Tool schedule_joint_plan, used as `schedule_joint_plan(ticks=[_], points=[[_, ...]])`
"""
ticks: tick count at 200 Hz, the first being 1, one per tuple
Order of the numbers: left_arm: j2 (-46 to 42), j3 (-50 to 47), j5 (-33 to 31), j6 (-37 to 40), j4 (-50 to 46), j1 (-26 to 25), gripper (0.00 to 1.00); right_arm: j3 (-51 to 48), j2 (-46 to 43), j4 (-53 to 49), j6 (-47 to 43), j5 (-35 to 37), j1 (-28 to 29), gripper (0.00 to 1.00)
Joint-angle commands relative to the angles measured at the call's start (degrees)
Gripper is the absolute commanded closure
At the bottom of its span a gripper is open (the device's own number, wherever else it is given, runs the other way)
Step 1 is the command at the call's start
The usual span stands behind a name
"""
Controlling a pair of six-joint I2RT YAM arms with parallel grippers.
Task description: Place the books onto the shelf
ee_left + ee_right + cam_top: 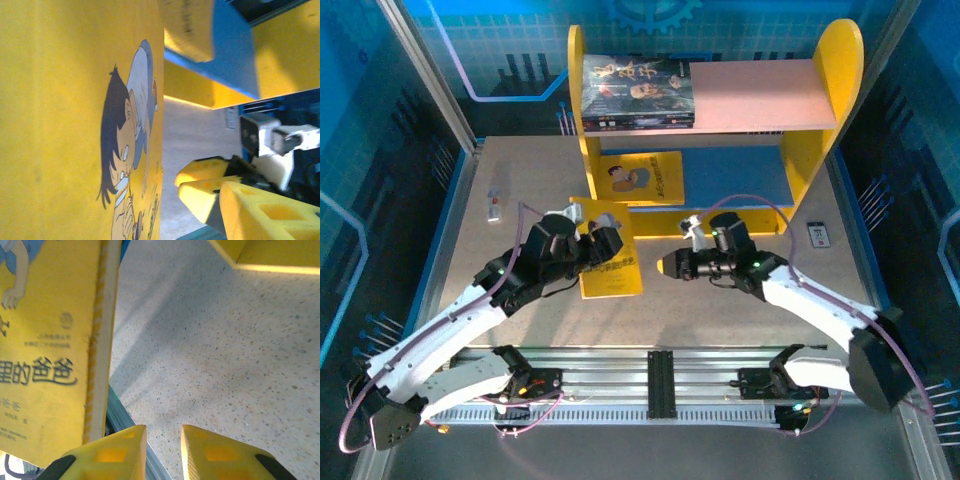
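Observation:
A yellow book (612, 275) with a cartoon figure sits near the table's middle, between my two grippers. My left gripper (605, 248) reaches over its upper part. In the left wrist view the cover (60, 125) runs along the left. My one visible finger (270, 212) stands clear of it, with bare table between. My right gripper (667, 264) points at the book's right edge (102, 340), its jaws slightly apart (164, 437) and holding nothing. Its fingertips (205, 182) also appear in the left wrist view. The shelf (760, 90) holds dark books (640, 92) on its pink board and another yellow book (645, 178) on its blue board.
A small white device (496, 207) lies at the table's left. A second small device (818, 234) lies at the right, beside the shelf's yellow side panel (810, 150). A metal rail (660, 380) runs along the near edge. Blue cage walls close in both sides.

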Motion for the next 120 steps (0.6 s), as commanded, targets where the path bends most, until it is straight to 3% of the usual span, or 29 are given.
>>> schedule_joint_plan(ticks=[1,47,96,120], points=[[2.60,3.93,-2.83,-0.93,7.21,-1.61,1.00,-2.97,-7.53,-4.83,2.26,-0.15,-3.42,0.73],[11.32,8.51,-7.97,0.23,18.96,-4.04,1.00,-9.51,-21.24,-1.47,12.98,-2.97,-7.99,0.61],[18.66,8.03,-13.95,-0.86,33.05,-5.90,1.00,-16.53,-27.17,10.50,25.45,-2.43,-7.93,0.21],[21.29,8.18,-14.16,-2.47,36.88,-5.87,1.00,-17.08,-27.40,13.57,28.03,-1.13,-7.30,0.11]])
